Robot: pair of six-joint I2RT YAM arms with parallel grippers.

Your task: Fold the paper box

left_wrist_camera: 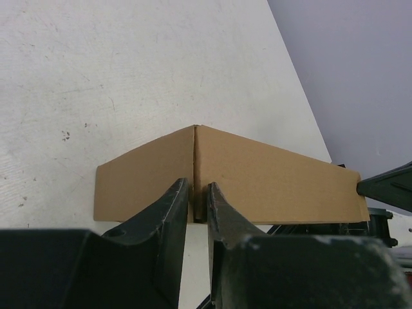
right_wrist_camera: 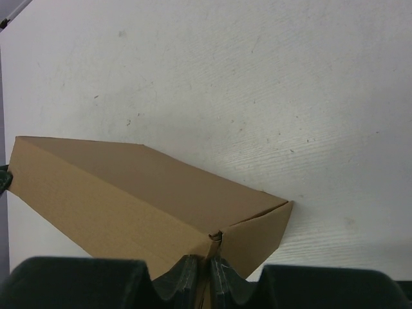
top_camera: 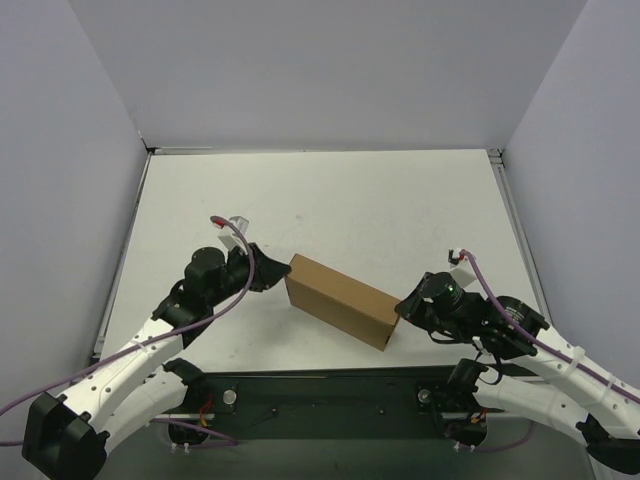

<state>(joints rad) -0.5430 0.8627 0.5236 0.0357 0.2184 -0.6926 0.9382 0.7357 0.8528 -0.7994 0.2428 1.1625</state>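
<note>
Narrow left jaws grip a corner ridge of the paper box [left_wrist_camera: 270, 180] above the table [top_camera: 350, 190]; right jaws pinch the opposite end. I'm squaring it, I judge; next needs even inward pressure.

White scuffed table [top_camera: 330, 200]; grey walls [top_camera: 330, 70] on three sides; black plate [top_camera: 330, 395] at near edge.

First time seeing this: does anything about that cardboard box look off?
Mostly fine. The box is held slanted above the table, and its corner seam by the right hand gapes slightly, not fully closed.
</note>
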